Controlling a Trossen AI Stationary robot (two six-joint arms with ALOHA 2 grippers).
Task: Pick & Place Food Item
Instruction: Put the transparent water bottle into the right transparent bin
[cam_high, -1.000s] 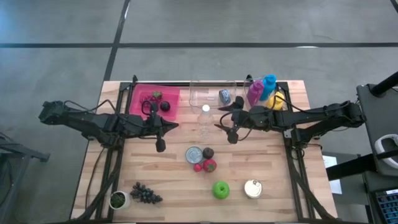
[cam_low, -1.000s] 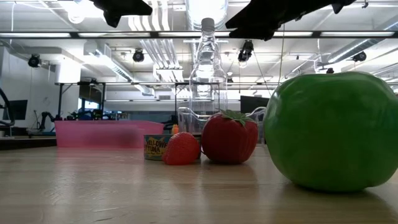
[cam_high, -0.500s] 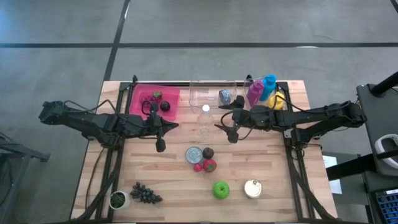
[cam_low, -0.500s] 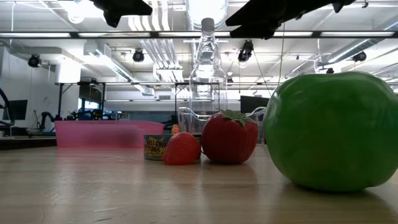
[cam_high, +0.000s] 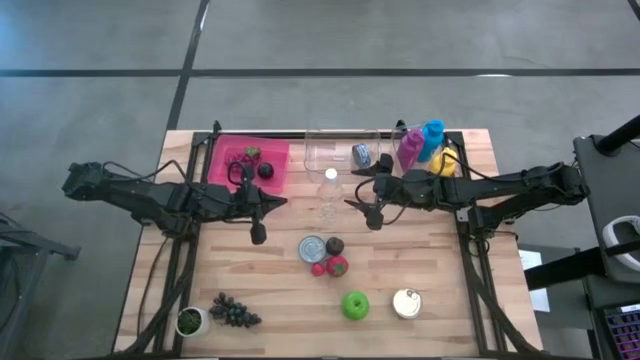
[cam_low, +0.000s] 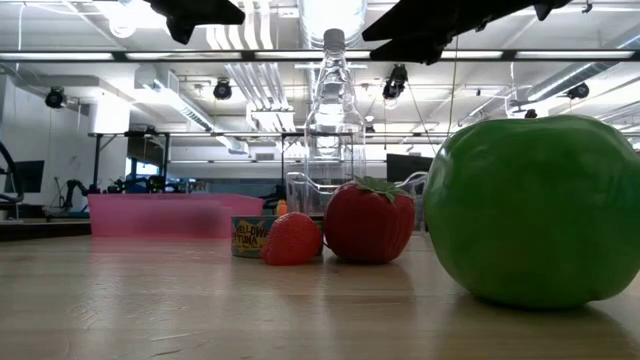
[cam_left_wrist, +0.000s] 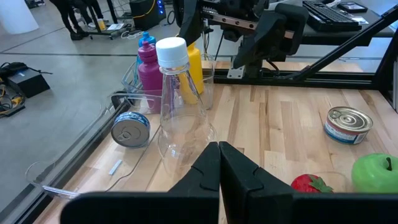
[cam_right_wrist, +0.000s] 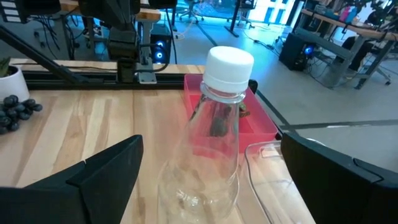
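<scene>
Right claw (cam_high: 373, 214) spread wide, empty, raised above the table (cam_high: 440, 270), squared up on the clear bottle (cam_high: 329, 193) standing directly ahead; judged an approach stance, fingers parted to straddle it. Left claw (cam_high: 257, 229) pressed together, empty, parked across the bottle from the right claw, evidently waiting. Strawberry (cam_high: 337, 265) and green apple (cam_high: 354, 305) untouched, nearer the table's front edge than either claw. Pink tray (cam_high: 222, 160) behind the left claw, three fruits inside.

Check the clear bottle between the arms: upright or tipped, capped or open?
Upright and capped. The clear bottle stands on its base on the table, its white cap on top; the low view shows it vertical too.
</scene>
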